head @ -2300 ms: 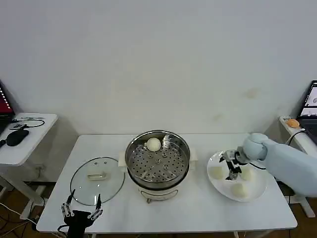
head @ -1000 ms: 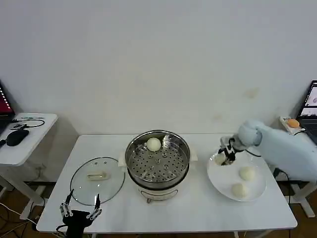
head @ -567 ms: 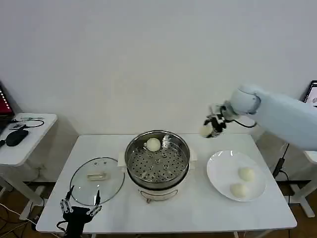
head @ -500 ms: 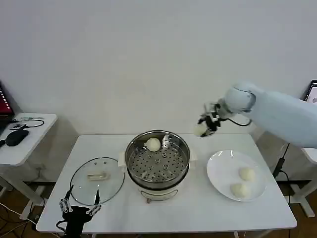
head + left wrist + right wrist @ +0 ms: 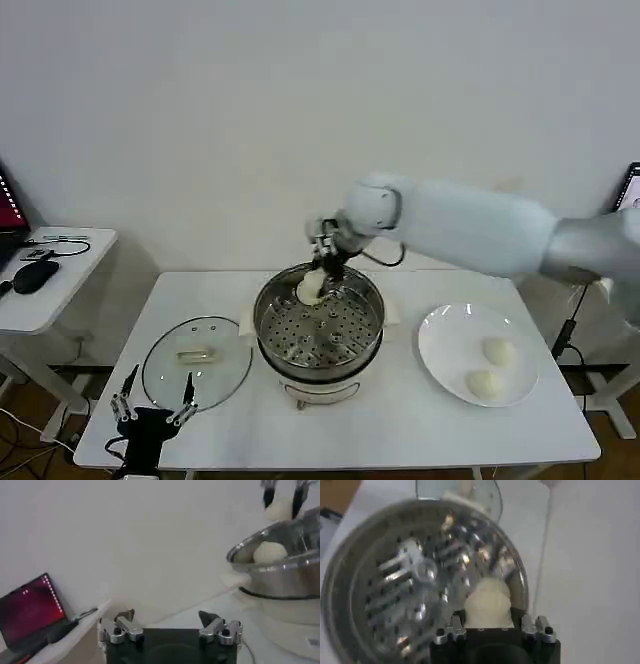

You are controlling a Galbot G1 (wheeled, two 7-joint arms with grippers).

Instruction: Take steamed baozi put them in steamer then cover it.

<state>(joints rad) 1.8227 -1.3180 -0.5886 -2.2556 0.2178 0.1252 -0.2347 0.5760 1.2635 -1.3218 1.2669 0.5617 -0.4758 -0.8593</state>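
Right gripper (image 5: 324,250) holds a baozi (image 5: 311,287) over the steamer (image 5: 319,325).

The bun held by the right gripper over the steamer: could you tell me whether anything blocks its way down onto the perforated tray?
Partly. The right gripper holds a baozi above the far rim of the steamer. Another bun already lies on the tray there. The rest of the tray is bare, and the glass lid lies on the table.
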